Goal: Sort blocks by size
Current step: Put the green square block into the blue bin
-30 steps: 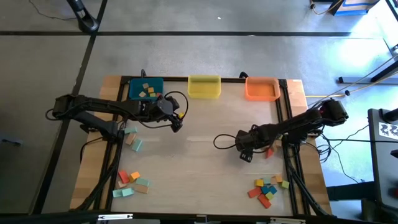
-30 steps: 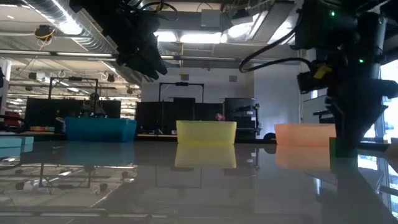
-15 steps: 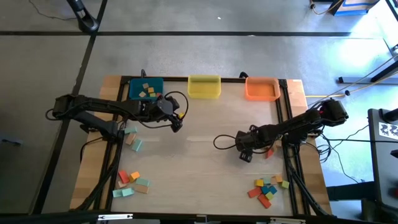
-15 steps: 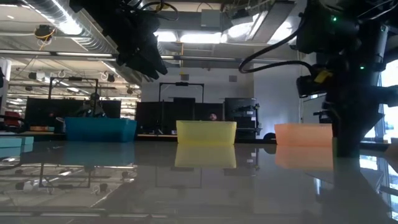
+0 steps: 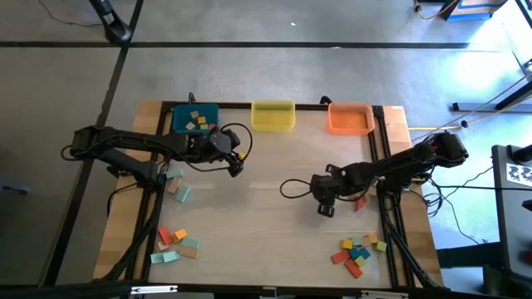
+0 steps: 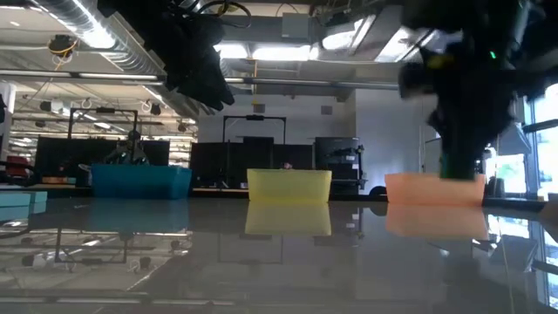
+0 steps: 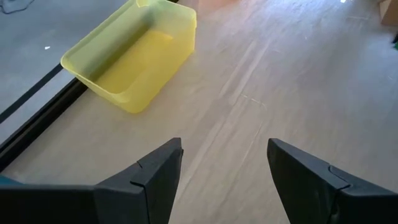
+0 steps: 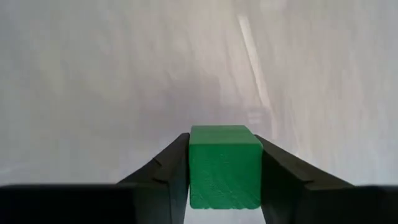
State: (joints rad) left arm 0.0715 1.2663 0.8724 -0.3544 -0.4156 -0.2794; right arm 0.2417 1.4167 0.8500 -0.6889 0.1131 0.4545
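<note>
- Our left hand (image 5: 237,169) stays parked near the blue bin (image 5: 195,119), fingers spread, gripping nothing.
- Our right hand (image 5: 325,209), clamped on the green block (image 8: 224,165), has shifted leftward over the worktop (image 5: 266,241).

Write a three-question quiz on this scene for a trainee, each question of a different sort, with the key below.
1. True or false: the right gripper is empty.
2. Which bin already has blocks in it?
A. the yellow bin
B. the blue bin
C. the orange bin
3. Fill in: the left gripper hangs open over bare table near the ____ bin.

Key
1. False: it is shut on a green block.
2. B: the high view shows several small blocks inside it; the other two look empty.
3. Yellow.
</note>
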